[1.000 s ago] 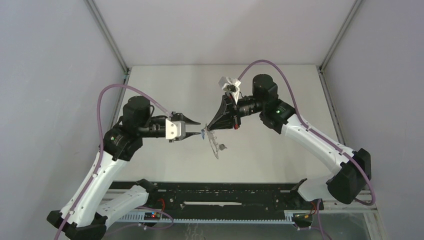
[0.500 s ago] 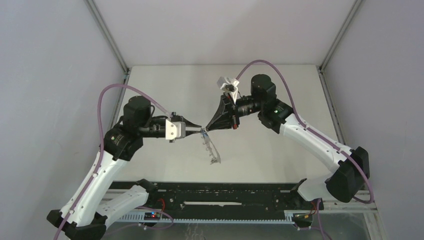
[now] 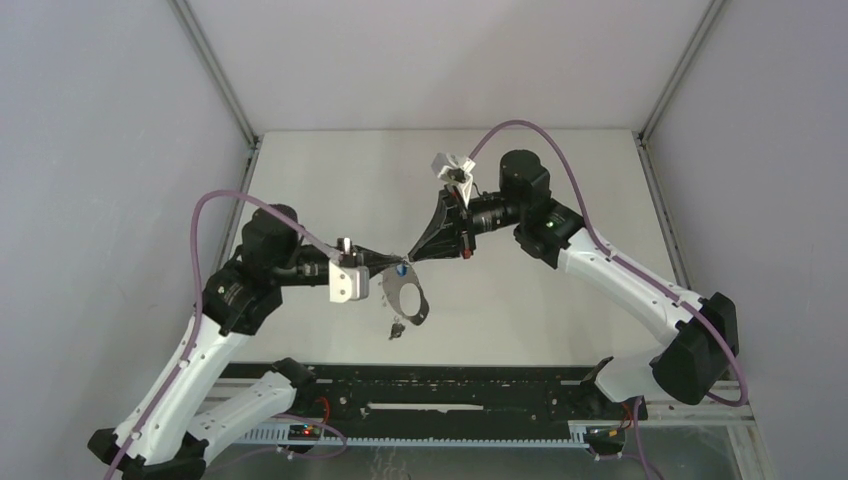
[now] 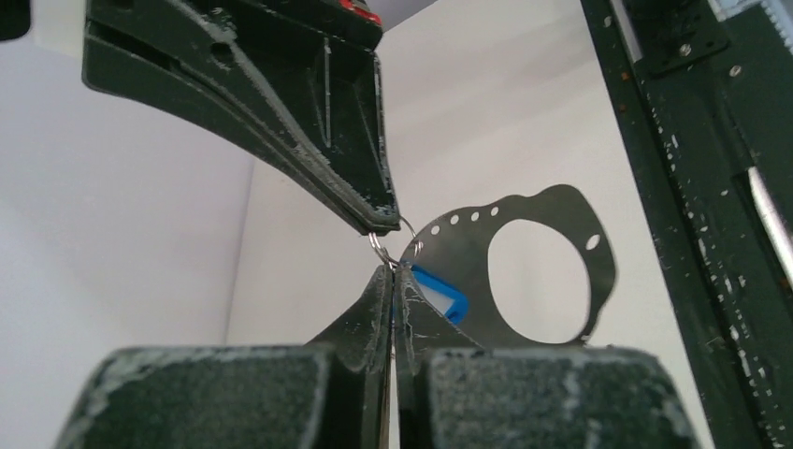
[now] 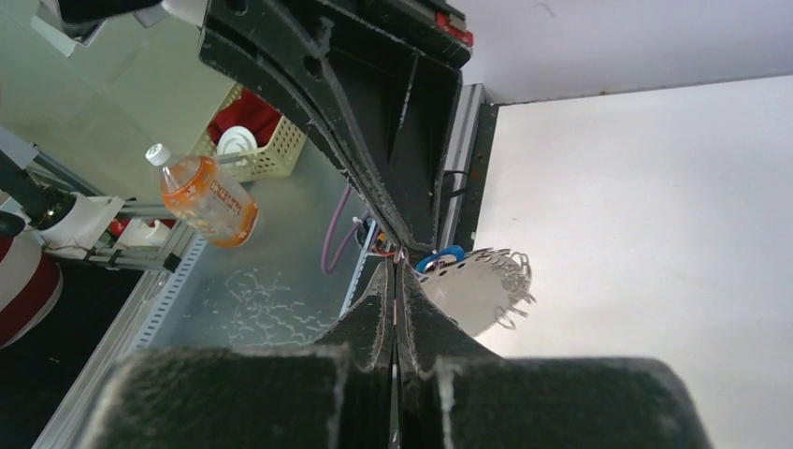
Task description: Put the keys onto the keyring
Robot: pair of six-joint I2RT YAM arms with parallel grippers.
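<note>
Where left gripper [image 3: 398,262] meets right gripper [image 3: 412,258] hang one keyring [image 4: 538,206], two keys [image 4: 438,292].

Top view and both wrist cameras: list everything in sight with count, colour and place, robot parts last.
table: one, white, under both arms
keyring: one, grey metal, in the air above the table
blue key: one, blue head, at the keyring's top edge
black key: one, black head, hanging at the keyring's lower edge
bottle: one, clear with orange drink, off the table in the right wrist view
basket: one, yellow, behind the bottle
left hand: one, black, closed, its tip at the blue key
right hand: one, black, closed, tip to tip with the left hand
</note>
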